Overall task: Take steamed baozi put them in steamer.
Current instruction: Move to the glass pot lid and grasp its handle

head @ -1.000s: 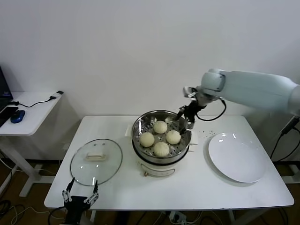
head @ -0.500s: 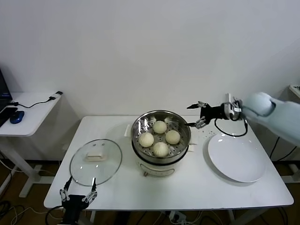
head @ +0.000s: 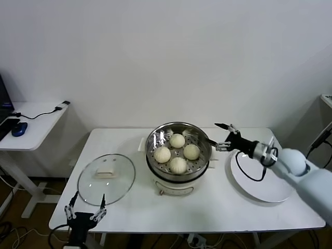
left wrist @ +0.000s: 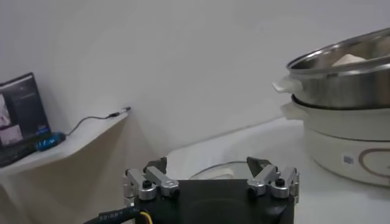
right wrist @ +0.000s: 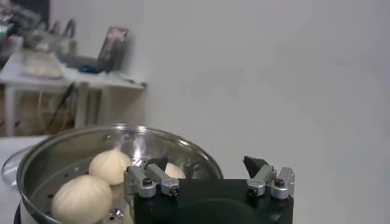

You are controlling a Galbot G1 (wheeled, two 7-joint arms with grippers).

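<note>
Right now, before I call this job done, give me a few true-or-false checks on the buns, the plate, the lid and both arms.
1. All four cream-white round dough buns sit inside the shiny stainless-steel steamer basket. True.
2. The flat white round plate holds one bun. False: nothing lies on it.
3. The right gripper grips a bun. False: its fingers are open and hold nothing, and it hangs beside the basket's rim, on the plate side.
4. The round glass lid covers the basket. False: it lies flat on the white table, to the robot's left of the cooker.
5. The left gripper is open at the table's near edge, in front of the lid. True.
</note>
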